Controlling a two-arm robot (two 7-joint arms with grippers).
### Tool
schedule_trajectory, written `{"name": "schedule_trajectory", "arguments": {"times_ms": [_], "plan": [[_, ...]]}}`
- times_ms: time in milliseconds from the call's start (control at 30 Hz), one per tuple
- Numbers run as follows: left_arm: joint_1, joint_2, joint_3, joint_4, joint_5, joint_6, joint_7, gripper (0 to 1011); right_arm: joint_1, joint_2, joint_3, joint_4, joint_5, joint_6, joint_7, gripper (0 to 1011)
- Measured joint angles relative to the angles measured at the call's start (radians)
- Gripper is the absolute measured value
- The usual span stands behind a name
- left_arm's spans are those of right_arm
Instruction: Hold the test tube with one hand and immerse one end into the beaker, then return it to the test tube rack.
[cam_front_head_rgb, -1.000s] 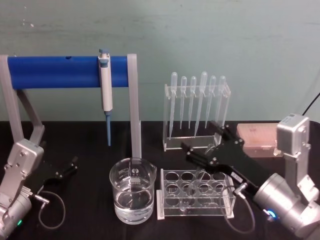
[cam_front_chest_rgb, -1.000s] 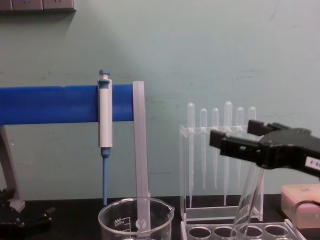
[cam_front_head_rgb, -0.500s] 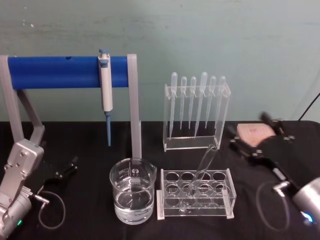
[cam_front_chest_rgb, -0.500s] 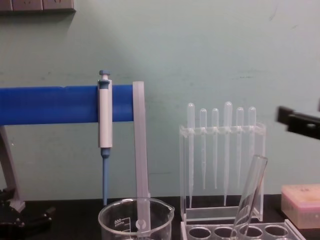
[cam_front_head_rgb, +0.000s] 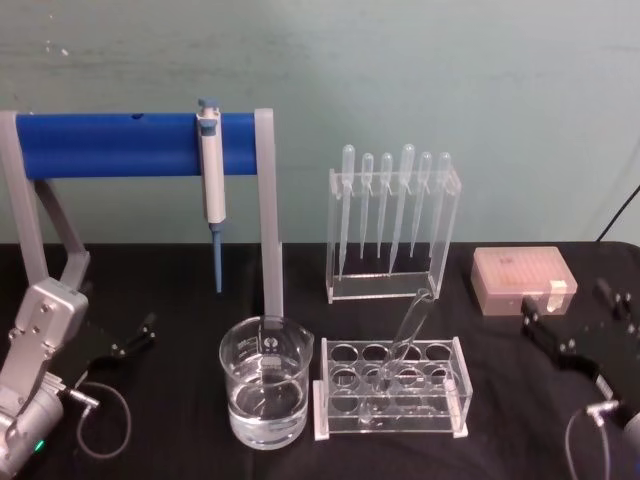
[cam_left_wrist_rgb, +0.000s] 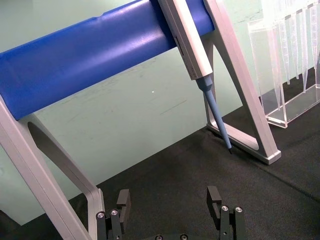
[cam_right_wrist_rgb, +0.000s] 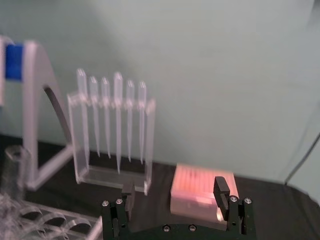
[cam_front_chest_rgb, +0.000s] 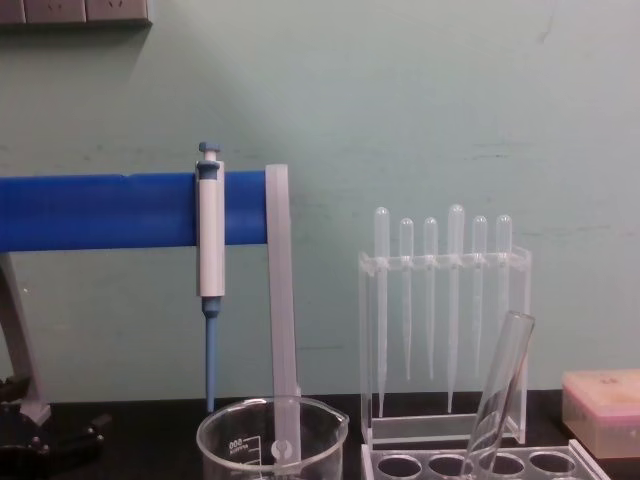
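Note:
The test tube (cam_front_head_rgb: 409, 331) leans tilted in a hole of the clear plastic rack (cam_front_head_rgb: 391, 392), its open rim up; it also shows in the chest view (cam_front_chest_rgb: 499, 390) and the right wrist view (cam_right_wrist_rgb: 14, 167). The beaker (cam_front_head_rgb: 265, 393) with clear liquid stands left of the rack (cam_front_chest_rgb: 270, 437). My right gripper (cam_front_head_rgb: 572, 315) is open and holds nothing, well to the right of the rack near the table's right edge (cam_right_wrist_rgb: 174, 190). My left gripper (cam_front_head_rgb: 134, 337) rests open at the far left (cam_left_wrist_rgb: 168, 199).
A blue bar stand (cam_front_head_rgb: 130, 143) holds a blue-and-white micropipette (cam_front_head_rgb: 211, 180) behind the beaker. A clear stand of plastic pipettes (cam_front_head_rgb: 393, 225) is behind the rack. A pink tip box (cam_front_head_rgb: 523, 278) sits at the back right, just beyond my right gripper.
My right gripper let go of the test tube and drew back to the right and down. The tube stays leaning in the rack. The left arm has not moved.

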Motion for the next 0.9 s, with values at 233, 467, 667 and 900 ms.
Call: {"name": "schedule_trajectory", "arguments": {"times_ms": [233,467,667,900], "plan": [[0.0,0.0,0.0,0.0,0.0,0.0,0.0,1000,0.038,-0.019,-0.013,0.097,-0.014,0.041,0.011,1002],[0.0,0.0,0.0,0.0,0.0,0.0,0.0,1000,0.095,-0.039,-0.044,0.19,-0.03,0.059,0.056,1002],[0.0,0.0,0.0,0.0,0.0,0.0,0.0,1000,0.138,-0.055,-0.071,0.259,-0.053,0.073,0.093,1002],[0.0,0.0,0.0,0.0,0.0,0.0,0.0,1000,0.146,-0.07,-0.068,0.277,-0.074,0.076,0.101,1002]]}}
